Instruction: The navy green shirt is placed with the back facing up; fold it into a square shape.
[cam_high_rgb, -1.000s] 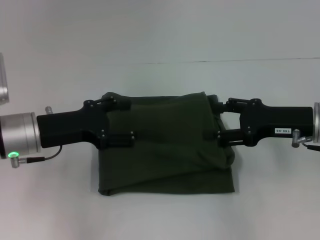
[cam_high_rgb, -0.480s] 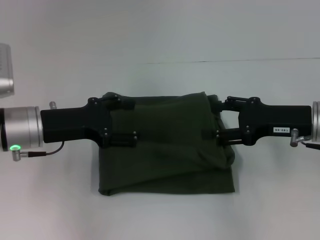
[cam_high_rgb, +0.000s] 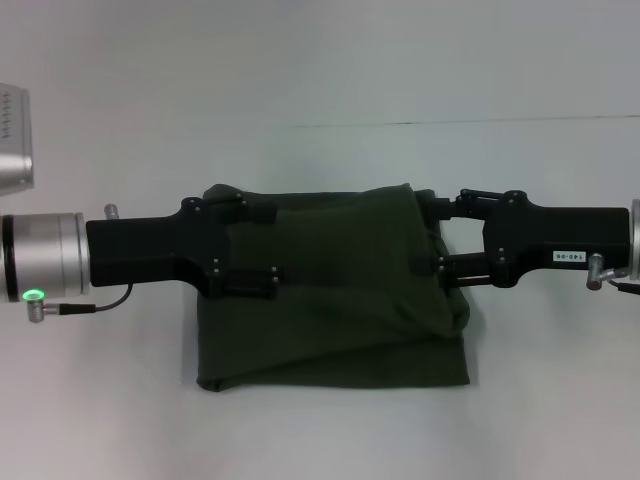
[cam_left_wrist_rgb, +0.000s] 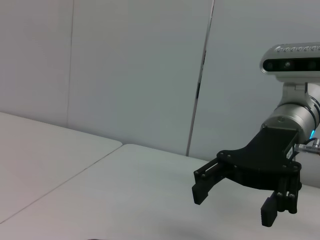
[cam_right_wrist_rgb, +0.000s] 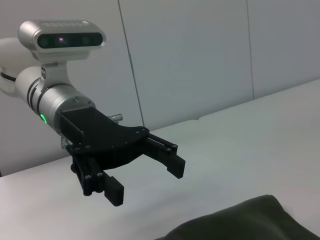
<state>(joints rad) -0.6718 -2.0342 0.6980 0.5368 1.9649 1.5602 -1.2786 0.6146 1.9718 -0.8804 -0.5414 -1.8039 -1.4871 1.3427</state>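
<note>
- Head view: you see the navy green shirt lying folded on the white table, a rough rectangle in the middle of the view with its plain side up. Its top layer ends in a slanting edge that runs from lower left up toward the right side, and a lower layer shows as a strip along the near edge.
- The left gripper reaches in from the left, level with the table, its two fingers over the upper left part of the cloth. The fingers are spread apart, one at the far edge of the shirt and one nearer you, and they hold nothing. Whether they touch the fabric you cannot tell from this view.
- The right gripper comes in from the right at the same height, its fingers at the shirt's upper right edge. These too stand apart, released, with no cloth pinched between them.
- Left wrist view: you see the right gripper from the front, above the table, with both fingers spread and the space between them empty. Its wrist camera sits above it.
- Right wrist view: you see the left gripper likewise spread wide and empty, hanging over the table, with a rounded corner of the shirt lying in the foreground, apart from the fingers.
</note>
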